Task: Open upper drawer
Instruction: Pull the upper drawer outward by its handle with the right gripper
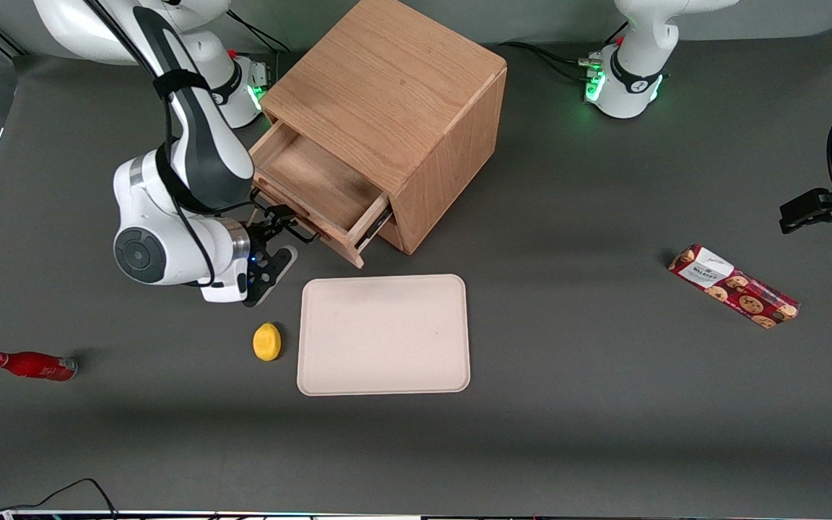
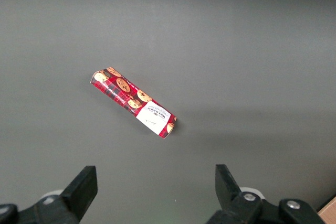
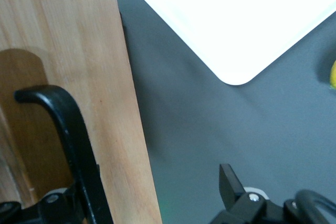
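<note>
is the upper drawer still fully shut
No, the upper drawer is pulled out of the cabinet, its bare inside showing, with the gripper at its handle.

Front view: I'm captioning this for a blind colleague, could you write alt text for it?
The upper drawer of a light oak cabinet stands pulled out, with the right arm's gripper at its black handle. Nearer the camera lie a cream tray and a yellow lemon; a red bottle lies toward the working arm's end of the grey table, a cookie pack toward the parked arm's.
</note>
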